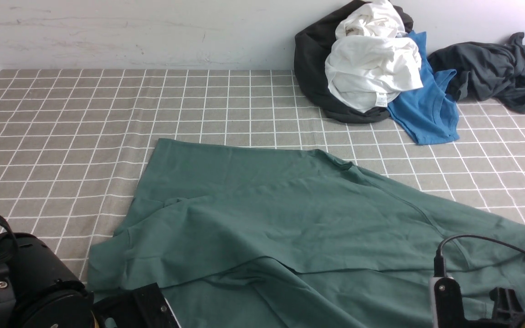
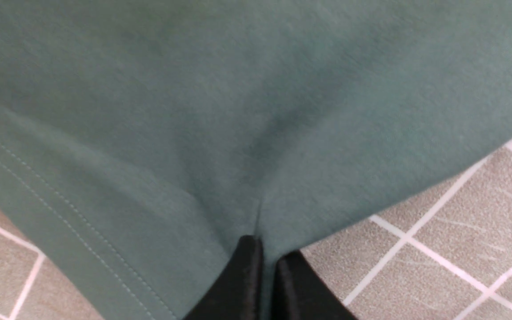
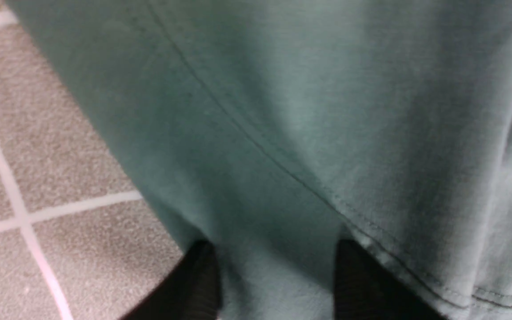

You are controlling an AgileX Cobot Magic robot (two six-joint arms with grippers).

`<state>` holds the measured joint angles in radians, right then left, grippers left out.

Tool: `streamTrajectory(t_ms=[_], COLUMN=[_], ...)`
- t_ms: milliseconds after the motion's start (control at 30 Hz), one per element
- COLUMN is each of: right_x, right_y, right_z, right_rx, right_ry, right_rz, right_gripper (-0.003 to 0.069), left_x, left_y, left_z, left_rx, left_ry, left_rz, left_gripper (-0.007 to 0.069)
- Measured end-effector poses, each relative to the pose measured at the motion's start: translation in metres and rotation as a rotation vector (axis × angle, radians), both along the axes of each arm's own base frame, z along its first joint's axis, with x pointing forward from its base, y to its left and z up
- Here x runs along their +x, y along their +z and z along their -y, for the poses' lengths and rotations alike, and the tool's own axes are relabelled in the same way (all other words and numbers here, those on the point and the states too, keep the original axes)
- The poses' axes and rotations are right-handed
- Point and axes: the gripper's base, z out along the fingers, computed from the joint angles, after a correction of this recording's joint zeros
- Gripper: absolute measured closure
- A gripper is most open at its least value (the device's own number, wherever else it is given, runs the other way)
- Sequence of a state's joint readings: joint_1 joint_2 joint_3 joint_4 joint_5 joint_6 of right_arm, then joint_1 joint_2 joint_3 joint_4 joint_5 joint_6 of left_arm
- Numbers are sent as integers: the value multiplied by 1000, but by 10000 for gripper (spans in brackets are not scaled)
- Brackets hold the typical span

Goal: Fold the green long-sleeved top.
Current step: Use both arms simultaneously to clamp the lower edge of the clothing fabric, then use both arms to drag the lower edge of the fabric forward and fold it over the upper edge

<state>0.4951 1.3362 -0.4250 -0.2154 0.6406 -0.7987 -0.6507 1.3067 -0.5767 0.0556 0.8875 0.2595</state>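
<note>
Green long-sleeved top point(image 1: 262, 214): spread flat on the table point(image 1: 62, 114), soft knit, double-stitched hem. Left jaws pressed together, pinching its edge. Right jaws spread, cloth between them. Bare checked table on either side of left jaws. White garment point(image 1: 372, 68) far ahead of right jaws; its tag point(image 1: 381, 99) unreadable.

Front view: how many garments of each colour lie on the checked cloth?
Green top: 1
Black garment: 1
White bundle: 1, perhaps more than one piece
Blue shirt: 1
Dark grey garment: 1
Total: 5
</note>
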Motion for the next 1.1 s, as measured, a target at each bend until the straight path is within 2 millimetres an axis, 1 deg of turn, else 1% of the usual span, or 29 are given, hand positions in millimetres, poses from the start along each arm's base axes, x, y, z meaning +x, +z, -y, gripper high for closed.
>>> streamTrajectory(t_ms=[33,67,167,200,233,267,300,367,400,433,467,500,533,567,600,667,700,733,767,800,833,867,900,933,967,1000,1033,1067,1100], right_x=[0,0,3,3,6,10,10,19,21,26,26,30,37,41,53,68,75,87,91,105,116,128,140,143,153,171,185,187,196], right_y=[0,0,3,4,9,15,15,30,33,42,43,49,60,65,81,99,107,118,121,131,135,141,143,140,140,136,131,129,127], right_z=[0,0,-2,-2,-4,-6,-6,-10,-10,-12,-12,-14,-14,-14,-12,-8,-6,-3,-1,3,5,10,13,13,16,20,23,24,26], right_rx=[0,-2,5,6,14,22,23,30,26,27,24,28,39,49,87,134,154,186,190,215,234,249,263,268,273,291,297,300,306], right_ry=[2,12,8,8,-7,-20,-22,-41,-48,-62,-65,-75,-104,-120,-172,-224,-242,-266,-270,-290,-307,-326,-348,-354,-369,-403,-429,-433,-448], right_rz=[1,-3,2,4,14,25,25,46,42,49,46,54,67,79,114,161,179,200,208,221,220,223,215,205,198,178,158,155,152], right_gripper=[351,425,585,593,635,653,653,663,663,663,663,663,664,664,664,664,664,664,664,664,664,664,664,664,664,664,664,664,664], left_x=[0,0,0,0,0,1,2,6,9,15,17,22,32,35,50,65,75,88,93,110,123,139,154,158,169,194,212,218,226], left_y=[0,0,0,0,1,3,3,11,15,22,25,30,40,43,58,70,77,84,86,93,96,96,97,101,98,102,98,101,100], left_z=[0,0,0,0,0,1,1,3,4,4,5,4,2,1,-5,-11,-15,-19,-20,-23,-24,-24,-23,-23,-22,-20,-18,-17,-16], left_rx=[-1,-1,-2,0,1,2,3,8,6,0,-4,-10,-25,-28,-43,-50,-56,-60,-62,-62,-62,-57,-57,-60,-56,-59,-56,-59,-61], left_ry=[0,0,1,1,3,6,6,2,5,17,23,37,65,74,108,134,147,163,171,178,182,183,183,184,184,189,192,193,195], left_rz=[1,2,2,0,-1,-1,0,12,20,34,41,55,86,95,144,184,209,232,239,261,272,275,285,297,295,322,326,340,345], left_gripper=[629,629,629,629,629,629,629,629,629,629,628,627,627,627,622,621,619,618,618,618,618,618,618,618,618,618,618,618,618])
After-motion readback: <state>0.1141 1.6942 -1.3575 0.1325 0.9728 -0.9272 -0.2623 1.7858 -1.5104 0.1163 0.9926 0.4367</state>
